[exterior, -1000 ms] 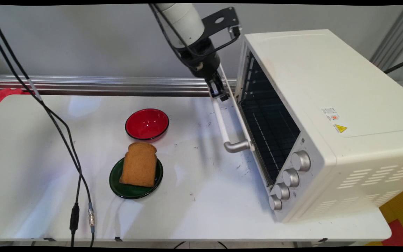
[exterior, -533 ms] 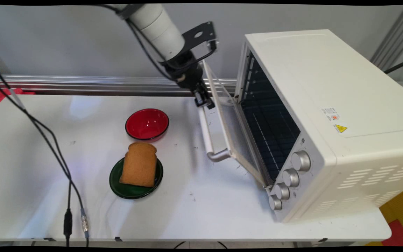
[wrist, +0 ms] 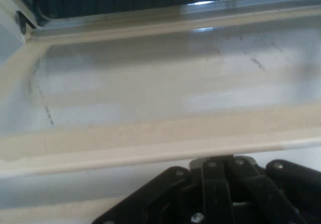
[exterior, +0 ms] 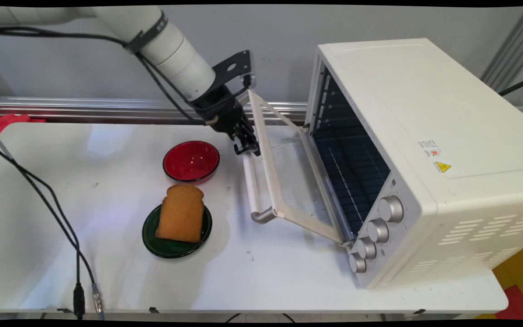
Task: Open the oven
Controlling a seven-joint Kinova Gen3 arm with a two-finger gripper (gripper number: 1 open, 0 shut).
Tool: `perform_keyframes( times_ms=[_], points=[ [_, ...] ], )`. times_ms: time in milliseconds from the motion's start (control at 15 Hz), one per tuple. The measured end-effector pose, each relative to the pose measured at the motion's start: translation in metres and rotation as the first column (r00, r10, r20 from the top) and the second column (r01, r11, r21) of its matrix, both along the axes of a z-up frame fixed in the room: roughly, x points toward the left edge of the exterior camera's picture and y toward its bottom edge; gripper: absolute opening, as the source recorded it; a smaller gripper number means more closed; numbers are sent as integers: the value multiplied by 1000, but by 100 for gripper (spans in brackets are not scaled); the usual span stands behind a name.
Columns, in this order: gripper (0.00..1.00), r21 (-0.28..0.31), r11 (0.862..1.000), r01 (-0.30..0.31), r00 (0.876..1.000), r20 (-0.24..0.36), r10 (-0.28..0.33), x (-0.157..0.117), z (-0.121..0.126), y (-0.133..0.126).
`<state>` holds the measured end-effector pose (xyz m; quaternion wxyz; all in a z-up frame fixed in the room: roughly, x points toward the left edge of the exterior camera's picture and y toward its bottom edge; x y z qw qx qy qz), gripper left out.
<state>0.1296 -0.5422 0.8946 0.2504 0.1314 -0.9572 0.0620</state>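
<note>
Now the tool (exterior: 245, 146), pressed against the far end of the toaster oven's (exterior: 425, 154) door handle (exterior: 253, 188), has swung the glass door (exterior: 288, 177) much further down, beside the red bowl (exterior: 191, 161).

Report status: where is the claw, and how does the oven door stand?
Claw at far end of door handle; grip not visible. Oven door partly open, tilted down. Red bowl close beside claw.
</note>
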Motion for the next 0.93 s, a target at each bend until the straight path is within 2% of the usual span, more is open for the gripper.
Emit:
perform_keyframes(
  times_ms=[933],
  points=[
    [0,6,1000,-4,999,-39,5,58,-40,14]
  ],
)
